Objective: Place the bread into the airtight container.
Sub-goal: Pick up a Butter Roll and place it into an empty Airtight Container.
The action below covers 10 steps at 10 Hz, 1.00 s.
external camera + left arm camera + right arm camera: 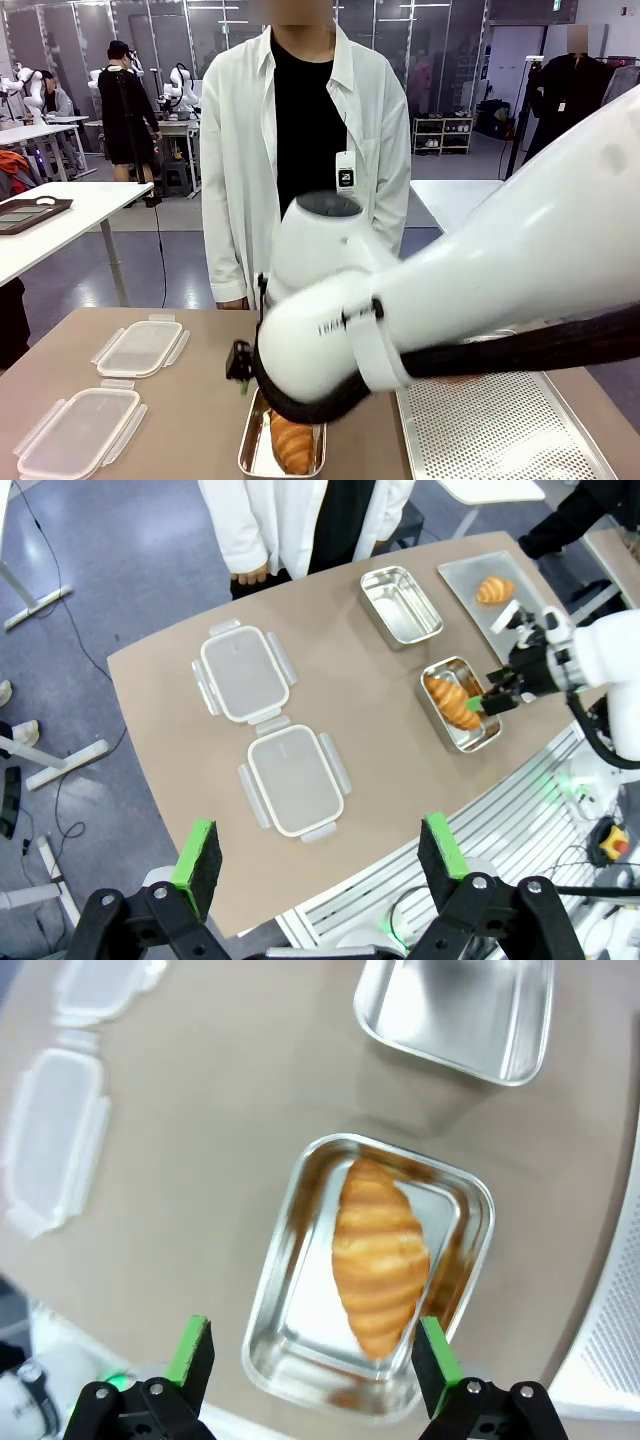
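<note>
A croissant (380,1258) lies lengthwise inside a steel container (272,1290) near the robot's edge of the surface (200,1110). The right gripper (312,1348) hangs directly above it, jaws spread wide and nothing between the green pads. The bread touches neither finger and sits wholly within the rim, angled slightly along the box's long side. From the wrist camera high overhead, the left gripper (318,852) is likewise released and empty, well apart from the work. A second container (455,1020) stands bare just beyond the filled one. Two clear lids (243,675) lie toward the robot's left, and a second croissant (492,588) waits on a tray (462,578) at the far right (a person (300,130) in a white coat stands at the far side of the surface). By the look of it, this piece counts as placed, and the step in hand is the getaway. The arm would do best to lift straight up with the jaws wide, so that neither pad clips the rim or drags the light metal box across the surface. Only once clear of the walls should it swing toward the tray, since a sideways start risks nudging the container toward the near edge.
</note>
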Available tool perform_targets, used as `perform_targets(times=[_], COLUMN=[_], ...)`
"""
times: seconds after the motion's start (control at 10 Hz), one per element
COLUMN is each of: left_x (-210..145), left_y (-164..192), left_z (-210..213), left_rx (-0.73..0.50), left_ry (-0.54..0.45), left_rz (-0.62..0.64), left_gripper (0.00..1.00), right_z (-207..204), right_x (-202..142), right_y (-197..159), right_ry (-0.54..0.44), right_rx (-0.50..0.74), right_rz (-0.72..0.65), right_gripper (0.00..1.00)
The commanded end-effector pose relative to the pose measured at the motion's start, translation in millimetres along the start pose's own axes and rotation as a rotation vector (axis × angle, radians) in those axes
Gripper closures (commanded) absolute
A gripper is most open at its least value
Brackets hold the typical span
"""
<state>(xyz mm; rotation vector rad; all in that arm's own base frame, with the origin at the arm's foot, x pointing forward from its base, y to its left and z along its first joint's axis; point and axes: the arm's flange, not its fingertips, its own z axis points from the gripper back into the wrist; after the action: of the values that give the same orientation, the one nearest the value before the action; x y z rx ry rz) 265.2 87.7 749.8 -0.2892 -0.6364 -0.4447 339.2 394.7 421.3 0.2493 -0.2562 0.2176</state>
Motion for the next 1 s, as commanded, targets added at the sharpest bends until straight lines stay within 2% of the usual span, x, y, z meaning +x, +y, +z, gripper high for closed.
perform_targets(times=[0.0, 0.1, 0.3, 0.4, 0.5, 0.7, 0.9], left_x=[0, 0, 0, 0, 0, 0, 0], left_y=[-1, -1, -1, -1, -1, -1, -1], left_z=[1, 1, 1, 1, 1, 1, 1], left_rx=[-0.006, -0.006, -0.006, -0.006, -0.006, -0.006, -0.006], left_ry=[-0.002, -0.002, -0.002, -0.002, -0.002, -0.002, -0.002], left_rz=[-0.013, -0.013, -0.013, -0.013, -0.013, -0.013, -0.013], left_gripper=[0.00, 0.00, 0.00, 0.00, 0.00, 0.00, 0.00], right_z=[90, 122, 168, 183, 195, 218, 239], right_x=[-5, -7, -11, -10, -11, -24, -43], right_y=[-15, -25, -57, -87, -118, -179, -242], right_ry=[0.071, 0.043, 0.027, 0.013, -0.043, -0.107, -0.141], right_rx=[0.074, 0.033, 0.085, 0.100, 0.086, 0.078, 0.120], right_rz=[0.091, 0.120, 0.133, 0.235, 0.303, 0.312, 0.399], right_gripper=[0.00, 0.00, 0.00, 0.00, 0.00, 0.00, 0.00])
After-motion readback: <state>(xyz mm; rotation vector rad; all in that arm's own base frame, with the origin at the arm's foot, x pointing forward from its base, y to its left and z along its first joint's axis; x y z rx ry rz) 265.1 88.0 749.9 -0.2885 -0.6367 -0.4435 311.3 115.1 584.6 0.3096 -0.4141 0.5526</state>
